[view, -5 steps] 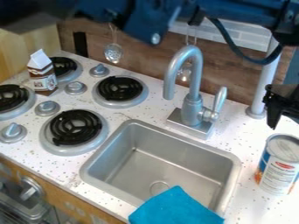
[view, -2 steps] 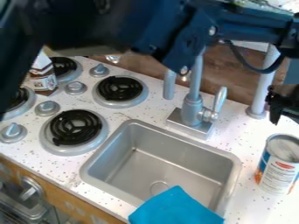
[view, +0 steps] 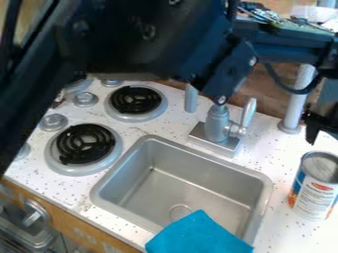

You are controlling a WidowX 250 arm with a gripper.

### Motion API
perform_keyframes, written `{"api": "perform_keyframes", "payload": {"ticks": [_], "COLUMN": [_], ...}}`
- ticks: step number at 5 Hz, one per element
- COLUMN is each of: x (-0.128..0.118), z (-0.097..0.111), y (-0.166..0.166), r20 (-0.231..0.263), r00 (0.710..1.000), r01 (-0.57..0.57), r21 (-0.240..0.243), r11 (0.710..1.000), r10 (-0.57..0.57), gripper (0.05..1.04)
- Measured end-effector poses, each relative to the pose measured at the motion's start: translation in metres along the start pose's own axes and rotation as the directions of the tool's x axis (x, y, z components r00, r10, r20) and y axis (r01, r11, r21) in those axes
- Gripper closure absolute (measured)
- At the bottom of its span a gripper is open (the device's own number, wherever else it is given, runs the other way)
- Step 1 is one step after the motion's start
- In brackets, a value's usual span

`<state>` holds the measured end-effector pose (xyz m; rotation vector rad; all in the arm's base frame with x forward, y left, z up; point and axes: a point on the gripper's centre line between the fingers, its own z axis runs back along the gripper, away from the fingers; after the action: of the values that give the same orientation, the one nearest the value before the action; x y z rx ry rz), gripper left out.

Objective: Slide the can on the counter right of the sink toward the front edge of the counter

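Can (view: 314,187) stands upright on the white speckled counter (view: 280,143), near the right edge of the view, to the right of the sink (view: 187,185). Its long axis runs straight up from the counter, the round grey top (view: 320,167) faces up, and the printed side of its label (view: 315,197) is turned toward the camera. The black gripper (view: 320,130) hangs at the right edge, just above the can in the view and apart from it; whether it is open or closed, I cannot tell. A blue cloth (view: 198,234) lies over the near rim of the sink, and the faucet (view: 216,123) stands behind the basin. Compared with the earlier frames, the arm (view: 151,42) has swung lower and farther across the upper left, and it now covers nearly all of the carton (view: 59,100), the front left burner and the faucet's curved neck. The gripper sits slightly lower than in the first frame. The can keeps its place and its upright stance, and the cloth lies as it did.
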<state>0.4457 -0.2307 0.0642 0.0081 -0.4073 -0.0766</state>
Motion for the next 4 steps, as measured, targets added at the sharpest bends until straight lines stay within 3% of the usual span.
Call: {"api": "perform_keyframes", "payload": {"ticks": [2,4], "x": [0.0041,0.0112], "z": [-0.0118,-0.0118], "y": [-0.0012,-0.0020], "r20": [0.013,0.059], "r00": [1.000,0.998], "r01": [0.003,-0.008], "r21": [0.015,0.014], "r11": [1.000,1.000], "r10": [-0.003,0.007], "gripper": [0.083,0.084]}}
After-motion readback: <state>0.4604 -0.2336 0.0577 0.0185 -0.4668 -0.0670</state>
